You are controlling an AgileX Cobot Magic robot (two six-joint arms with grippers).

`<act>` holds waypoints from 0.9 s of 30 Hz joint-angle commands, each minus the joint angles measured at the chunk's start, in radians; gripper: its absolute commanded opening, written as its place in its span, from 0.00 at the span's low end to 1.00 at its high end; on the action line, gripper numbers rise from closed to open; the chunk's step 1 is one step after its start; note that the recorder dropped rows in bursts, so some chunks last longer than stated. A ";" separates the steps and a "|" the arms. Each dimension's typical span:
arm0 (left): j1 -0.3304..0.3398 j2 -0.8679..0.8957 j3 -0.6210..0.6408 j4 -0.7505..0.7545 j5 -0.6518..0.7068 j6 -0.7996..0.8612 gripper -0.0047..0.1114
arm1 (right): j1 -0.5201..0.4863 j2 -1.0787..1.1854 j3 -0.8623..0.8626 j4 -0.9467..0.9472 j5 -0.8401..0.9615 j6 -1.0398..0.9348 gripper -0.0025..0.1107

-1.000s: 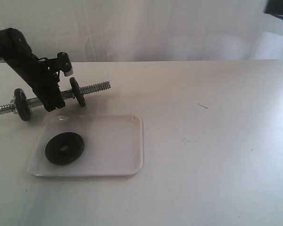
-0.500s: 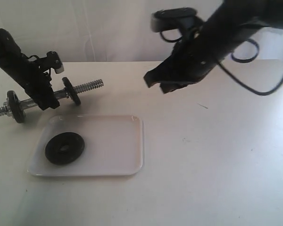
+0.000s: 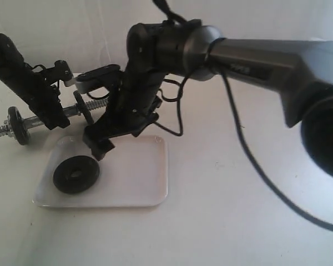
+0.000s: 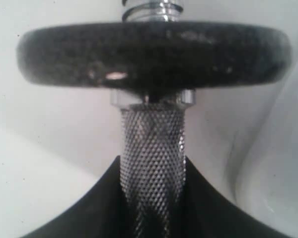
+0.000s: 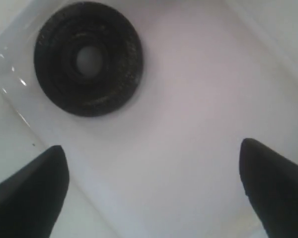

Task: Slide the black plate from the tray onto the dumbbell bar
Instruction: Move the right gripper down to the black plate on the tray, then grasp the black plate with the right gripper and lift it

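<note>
One black plate (image 3: 76, 175) (image 5: 88, 58) lies flat in the left part of the translucent white tray (image 3: 139, 183) (image 5: 188, 124). My left gripper (image 3: 55, 119) (image 4: 152, 198) is shut on the knurled middle of the dumbbell bar (image 3: 3, 131) (image 4: 152, 148), held off the table behind the tray. Two more black discs sit on that bar, one (image 3: 18, 125) left of the gripper and one (image 3: 86, 107) (image 4: 154, 54) right of it. My right gripper (image 3: 100, 145) (image 5: 151, 183) hangs open above the tray, just beside the loose plate, with nothing between its fingers.
The white table (image 3: 255, 199) stretches right of the tray. My right arm (image 3: 255, 55) crosses the view from the right, with a black cable (image 3: 250, 155) hanging below it. A white curtain backs the table.
My right arm came in from the upper right and swung down and left over the tray, still moving near the loose plate. The left gripper and bar shifted slightly left, then held still.
</note>
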 commanded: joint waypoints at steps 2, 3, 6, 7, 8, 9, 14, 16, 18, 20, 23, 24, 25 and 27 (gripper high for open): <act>0.010 -0.040 -0.014 -0.058 0.029 -0.005 0.04 | 0.064 0.112 -0.166 -0.005 0.018 0.018 0.80; 0.010 -0.040 -0.014 -0.058 0.029 -0.005 0.04 | 0.074 0.130 -0.186 -0.005 0.016 0.018 0.80; 0.010 -0.040 -0.014 -0.058 0.031 -0.005 0.04 | 0.095 0.172 -0.239 -0.013 0.016 0.018 0.84; 0.010 -0.042 -0.014 -0.058 0.031 -0.005 0.04 | 0.104 0.181 -0.246 -0.018 0.011 0.018 0.85; 0.010 -0.042 -0.014 -0.058 0.031 -0.005 0.04 | 0.112 0.187 -0.251 -0.024 0.003 0.018 0.85; 0.010 -0.042 -0.014 -0.058 0.031 -0.005 0.04 | 0.116 0.193 -0.257 -0.029 -0.001 0.016 0.85; 0.010 -0.042 -0.014 -0.058 0.031 -0.005 0.04 | 0.136 0.213 -0.257 -0.037 -0.042 0.004 0.86; 0.010 -0.042 -0.014 -0.058 0.031 -0.005 0.04 | 0.148 0.225 -0.257 -0.066 -0.049 0.004 0.86; 0.010 -0.042 -0.014 -0.058 0.031 -0.005 0.04 | 0.163 0.245 -0.257 -0.124 -0.063 0.024 0.86; 0.010 -0.042 -0.014 -0.058 0.031 -0.005 0.04 | 0.170 0.255 -0.257 -0.159 -0.093 0.046 0.86; 0.010 -0.042 -0.014 -0.058 0.031 -0.005 0.04 | 0.172 0.265 -0.257 -0.197 -0.123 0.054 0.86; 0.010 -0.042 -0.014 -0.058 0.031 -0.005 0.04 | 0.174 0.271 -0.257 -0.201 -0.125 0.054 0.86; 0.010 -0.042 -0.014 -0.058 0.031 -0.005 0.04 | 0.174 0.276 -0.257 -0.206 -0.123 0.054 0.86; 0.010 -0.042 -0.014 -0.058 0.031 -0.005 0.04 | 0.181 0.293 -0.257 -0.208 -0.112 0.056 0.86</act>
